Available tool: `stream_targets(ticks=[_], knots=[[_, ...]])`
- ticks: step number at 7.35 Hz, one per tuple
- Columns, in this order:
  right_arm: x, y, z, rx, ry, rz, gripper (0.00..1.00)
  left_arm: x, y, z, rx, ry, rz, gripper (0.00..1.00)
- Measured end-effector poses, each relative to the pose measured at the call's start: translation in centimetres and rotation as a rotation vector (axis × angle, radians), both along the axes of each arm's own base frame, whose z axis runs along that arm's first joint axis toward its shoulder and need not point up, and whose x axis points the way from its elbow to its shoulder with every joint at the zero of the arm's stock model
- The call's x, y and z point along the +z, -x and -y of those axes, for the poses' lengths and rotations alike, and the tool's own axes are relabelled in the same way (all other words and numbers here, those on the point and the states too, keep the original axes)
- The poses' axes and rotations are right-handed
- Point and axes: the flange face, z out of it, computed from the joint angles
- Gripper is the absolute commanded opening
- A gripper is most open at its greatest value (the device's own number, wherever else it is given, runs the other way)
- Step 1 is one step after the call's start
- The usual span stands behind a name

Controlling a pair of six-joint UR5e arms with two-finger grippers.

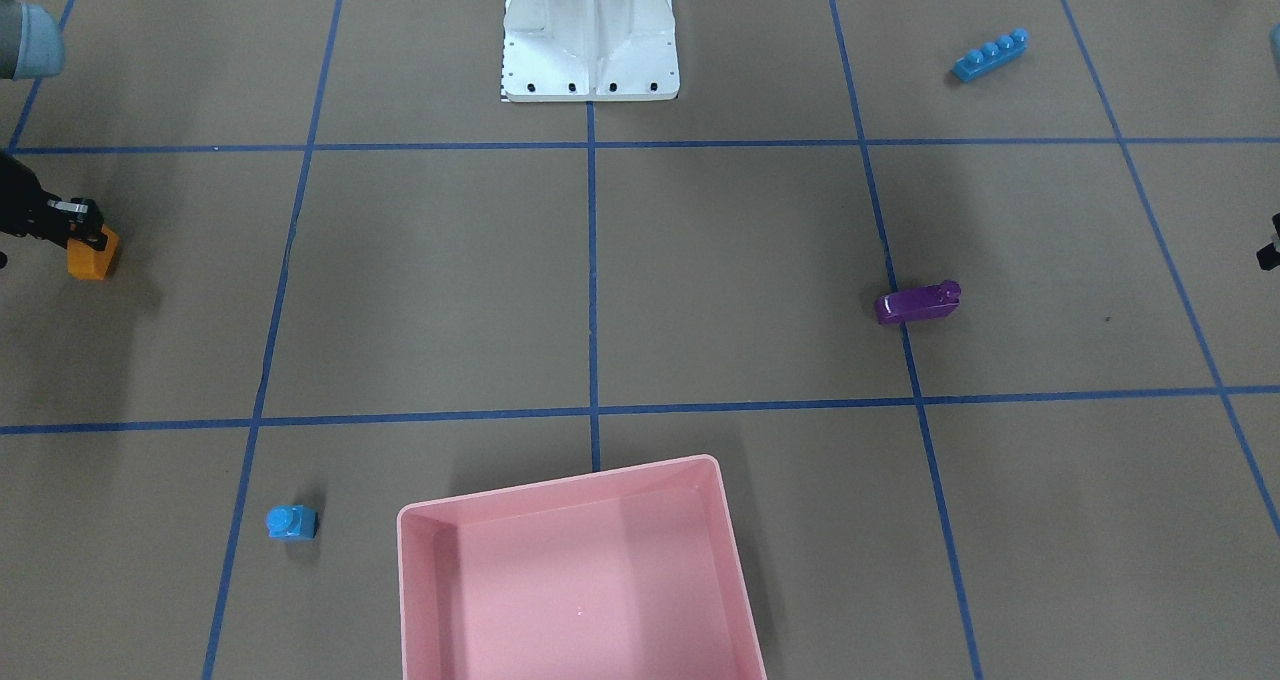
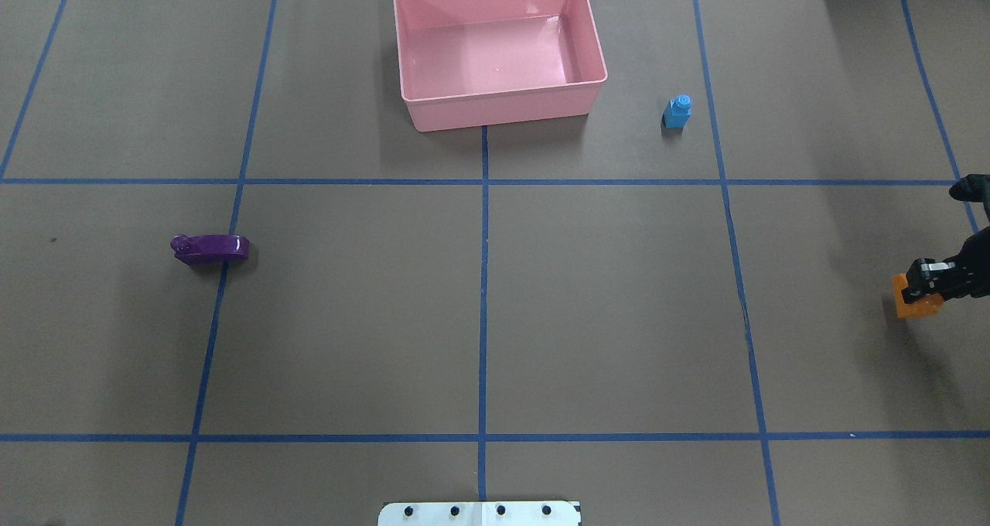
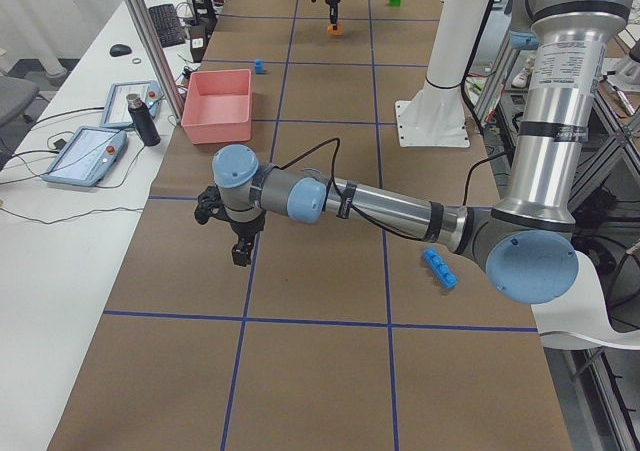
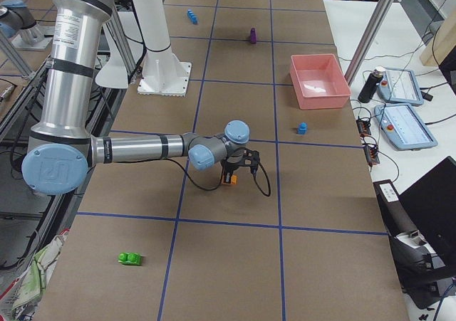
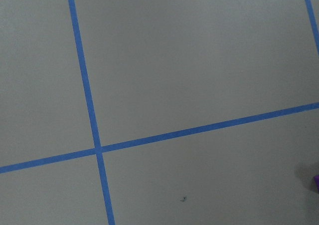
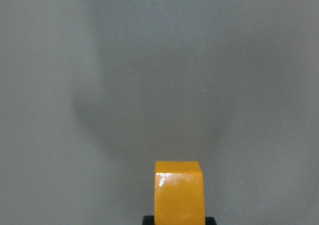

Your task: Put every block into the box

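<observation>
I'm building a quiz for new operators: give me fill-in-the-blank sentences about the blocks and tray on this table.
1. The number of blocks inside the large glossy pink plastic tray is ___.
2. The glossy one-stud plastic brick at the right gripper is ___.
3. The elongated plastic brick lying on a blue tape line is ___.
4. The small studded brick nearest the tray is ___.
Missing words: zero; orange; purple; blue.

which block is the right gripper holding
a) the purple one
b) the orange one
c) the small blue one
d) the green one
B: the right gripper is closed on the orange block, and the same orange block sits between its fingers at the bottom of the right wrist view.
</observation>
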Motion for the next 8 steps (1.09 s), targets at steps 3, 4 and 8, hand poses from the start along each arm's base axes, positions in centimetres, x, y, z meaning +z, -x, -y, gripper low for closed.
stream_targets(ticks=[3,4,8], knots=[[-5.4,-4.9,2.5,0.085,-0.009,0.15,0.0,-2.5,-10.6,-1.3,0.033,0.023,-0.029,0.99],[-8.3,-5.5,4.5,0.104,-0.021,0.176,0.0,-3.6,-13.3,-2.0,0.025,0.028,-0.049,0.99],[-20.3,-4.8,11.4,0.137,-0.028,0.19,0.0,-8.4,-24.2,-6.6,0.246,-0.264,-0.039,0.97]])
